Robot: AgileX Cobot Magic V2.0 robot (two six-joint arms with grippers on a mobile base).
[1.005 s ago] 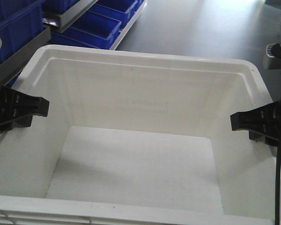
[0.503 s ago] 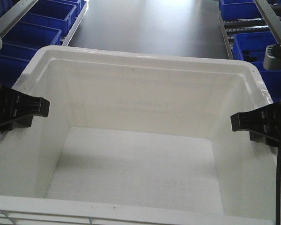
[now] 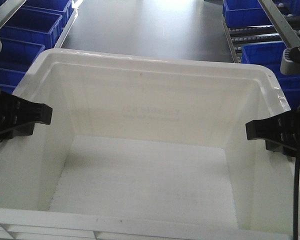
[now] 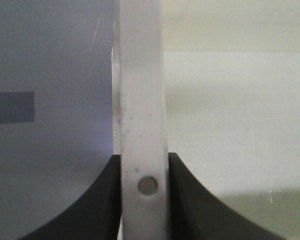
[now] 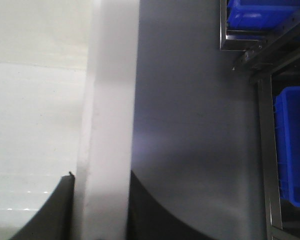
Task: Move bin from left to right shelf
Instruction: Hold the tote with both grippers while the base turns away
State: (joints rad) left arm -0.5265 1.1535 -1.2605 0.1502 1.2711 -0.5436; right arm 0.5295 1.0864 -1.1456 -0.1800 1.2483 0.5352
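The white bin (image 3: 150,100) fills the front view, held up between my two arms, faint print on its far wall. My left gripper (image 3: 42,116) is shut on the bin's left wall, and the left wrist view shows the black fingers (image 4: 102,200) pressed to both sides of the rim (image 4: 140,100). My right gripper (image 3: 254,130) is shut on the right wall, its fingers (image 5: 152,212) clamping the rim (image 5: 110,100). The right shelf (image 3: 251,31), steel rails with small white rollers, stands at the upper right beyond the bin.
Blue bins (image 3: 20,30) fill a rack at the upper left. More blue bins (image 3: 262,52) sit in the right rack, whose steel frame (image 5: 269,165) shows beside my right wrist. Dark grey floor (image 3: 150,25) runs between the racks.
The background has swung: the left rack's blue bins slid leftward and the right rack with rollers came into view. The bin stays gripped the same way between both grippers.
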